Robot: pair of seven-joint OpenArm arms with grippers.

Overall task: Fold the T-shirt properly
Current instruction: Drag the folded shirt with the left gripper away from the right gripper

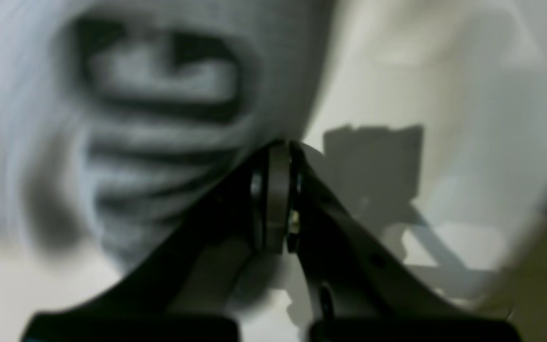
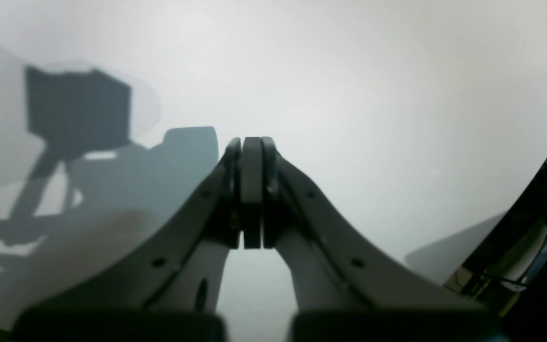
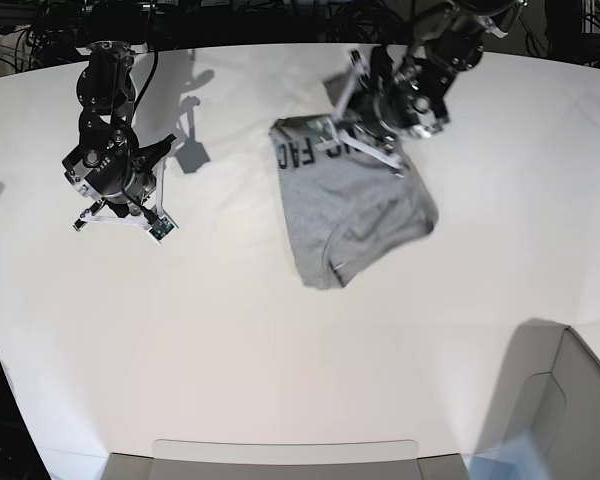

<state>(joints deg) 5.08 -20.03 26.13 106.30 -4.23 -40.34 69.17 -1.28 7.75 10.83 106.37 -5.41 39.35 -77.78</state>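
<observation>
The light grey T-shirt (image 3: 355, 205) is bunched on the white table (image 3: 230, 340), its dark lettering showing near its far edge. My left gripper (image 3: 362, 140) is over that far edge and shut on the fabric. In the left wrist view the closed fingertips of the left gripper (image 1: 280, 145) meet the T-shirt (image 1: 159, 118), which is blurred, with lettering to their left. My right gripper (image 3: 128, 200) hovers far off at the table's left side. In the right wrist view the right gripper (image 2: 252, 142) is shut, with nothing between its fingers and only bare table (image 2: 349, 71) below.
A grey tray rim (image 3: 280, 452) lies along the near table edge. A grey bin (image 3: 570, 400) sits at the near right corner. Cables and dark equipment line the far edge (image 3: 230, 15).
</observation>
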